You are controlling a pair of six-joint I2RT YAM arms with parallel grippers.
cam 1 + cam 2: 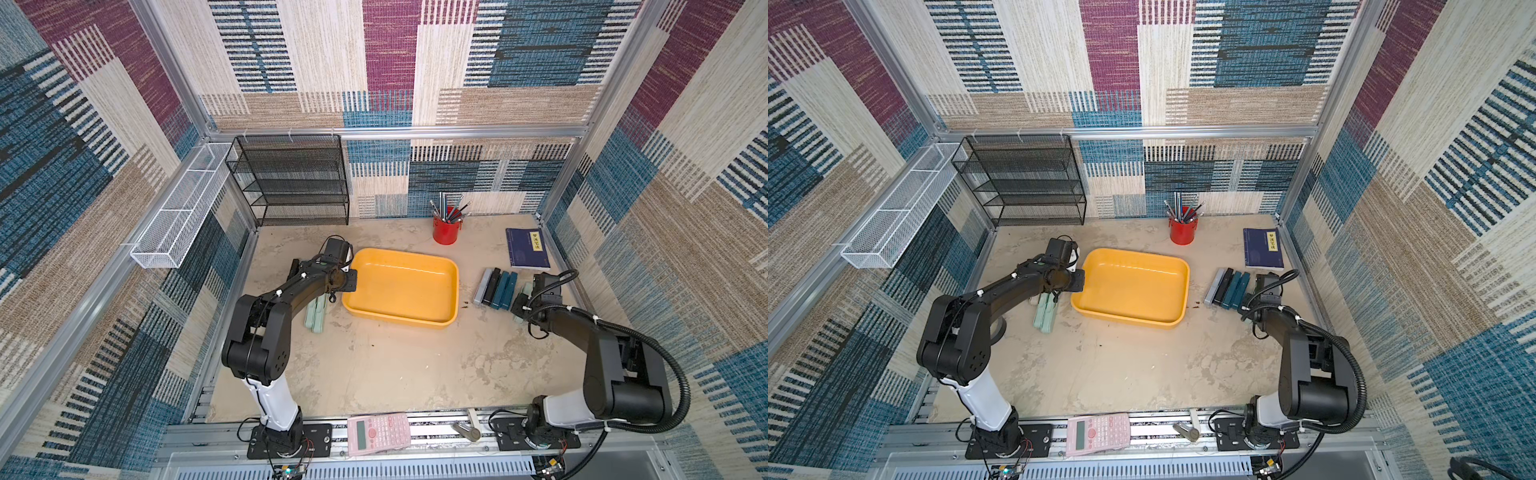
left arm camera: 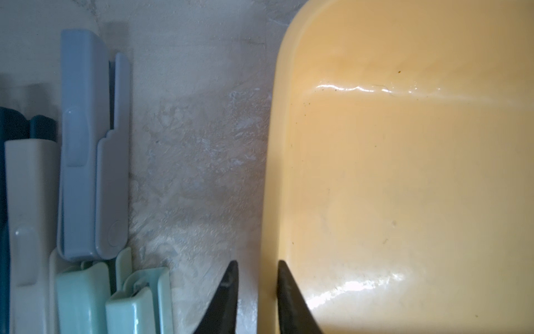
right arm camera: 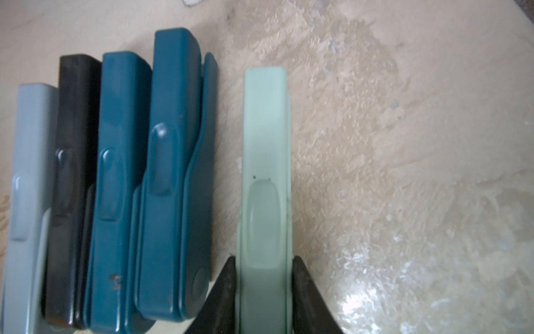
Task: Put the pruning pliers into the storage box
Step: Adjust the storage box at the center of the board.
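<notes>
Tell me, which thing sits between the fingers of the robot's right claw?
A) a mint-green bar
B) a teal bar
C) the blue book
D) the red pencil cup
A: in the right wrist view the right gripper has a finger against each side of the mint-green bar, which lies apart from the teal bars beside it.

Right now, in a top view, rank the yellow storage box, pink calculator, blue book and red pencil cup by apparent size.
1. storage box, clearly largest.
2. pink calculator and blue book: close; the calculator lies nearer the camera, so I won't rank them.
3. red pencil cup, smallest.
</notes>
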